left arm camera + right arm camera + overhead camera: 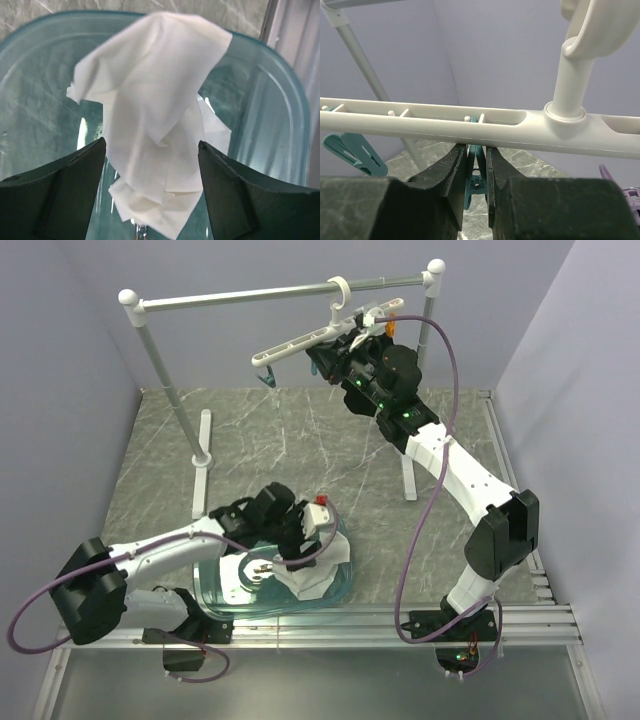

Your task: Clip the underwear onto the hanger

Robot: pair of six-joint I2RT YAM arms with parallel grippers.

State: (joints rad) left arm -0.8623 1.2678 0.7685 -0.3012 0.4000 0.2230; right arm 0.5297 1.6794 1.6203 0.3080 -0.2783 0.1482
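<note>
Dark fingers (60, 190) of the left gripper (151, 147) stand wide apart, gripping nothing, either side of the crumpled white underwear (155, 100) heaped in a teal tub (280, 80). That arm crouches low, wrist bent down over the tub. The right arm reaches high and forward; the right gripper (476, 155) pinches a teal peg (472, 187) under the hanger (435, 120), which is hooked on the rail (260, 295).
</note>
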